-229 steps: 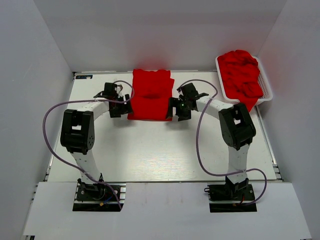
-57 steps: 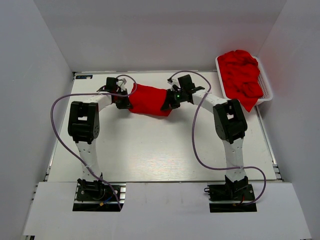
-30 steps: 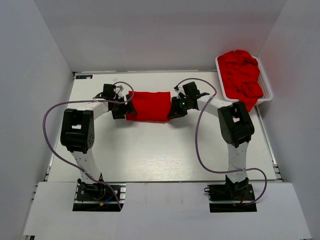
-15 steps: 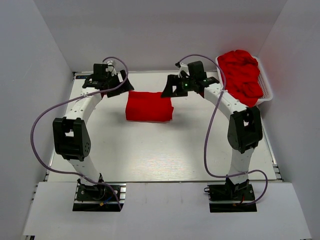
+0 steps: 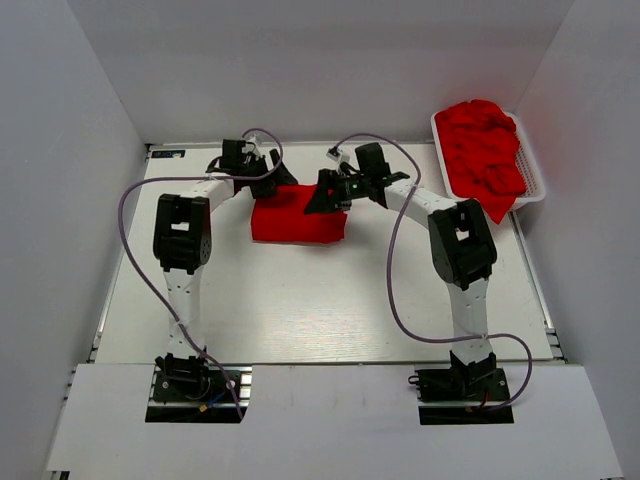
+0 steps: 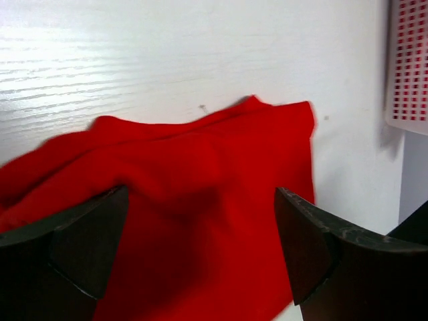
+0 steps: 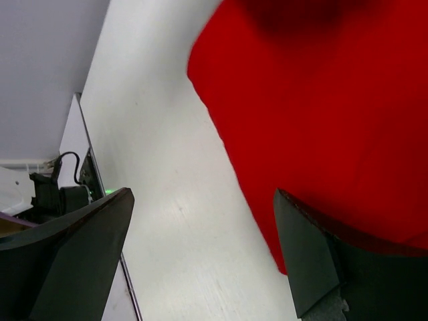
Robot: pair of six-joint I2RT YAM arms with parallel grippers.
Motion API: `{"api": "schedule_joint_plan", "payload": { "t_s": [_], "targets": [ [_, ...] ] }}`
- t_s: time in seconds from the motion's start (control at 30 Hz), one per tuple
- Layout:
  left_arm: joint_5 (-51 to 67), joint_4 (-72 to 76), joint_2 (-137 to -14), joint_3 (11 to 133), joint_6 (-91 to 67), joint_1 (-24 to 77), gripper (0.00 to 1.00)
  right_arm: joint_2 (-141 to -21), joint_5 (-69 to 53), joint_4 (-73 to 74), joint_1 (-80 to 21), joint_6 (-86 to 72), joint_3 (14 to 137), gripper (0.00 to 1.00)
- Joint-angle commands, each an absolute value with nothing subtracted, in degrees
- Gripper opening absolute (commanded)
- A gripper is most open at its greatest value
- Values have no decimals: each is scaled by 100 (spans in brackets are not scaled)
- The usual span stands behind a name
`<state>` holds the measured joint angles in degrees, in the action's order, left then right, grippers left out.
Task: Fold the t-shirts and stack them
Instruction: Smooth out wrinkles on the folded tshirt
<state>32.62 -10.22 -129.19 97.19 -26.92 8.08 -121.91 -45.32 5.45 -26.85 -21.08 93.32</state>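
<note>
1. Hovering over the folded t-shirt, the two arms come in from either side of it.
2. Over on the left, the left gripper sits at the shirt's far left corner with its jaws spread wide and nothing in them. Its wrist view shows red cloth lying loose below, between the two fingers.
3. The right gripper is over the middle of the shirt, jaws just as wide and just as empty. Its wrist view shows the shirt's edge and the bare table underneath.
4. That folded shirt lies flat, a tidy rectangle, around the far middle of the table.
5. More red t-shirts are heaped in the white basket at the far right corner, one drooping over its near rim.
</note>
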Motion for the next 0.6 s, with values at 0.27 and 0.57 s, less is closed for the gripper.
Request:
{"api": "schedule_joint_plan", "payload": {
  "t_s": [0.27,0.57],
  "targets": [
    [3059,-923,-13184,9510,-2769,659,100,-12744,-4580,-219,-2584,-2223,8263,90],
    [3375,-1124,-13438,9966,-2769,606,100,-12973,-4324,-352,-2434,-2417,8077,90]
  ]
}}
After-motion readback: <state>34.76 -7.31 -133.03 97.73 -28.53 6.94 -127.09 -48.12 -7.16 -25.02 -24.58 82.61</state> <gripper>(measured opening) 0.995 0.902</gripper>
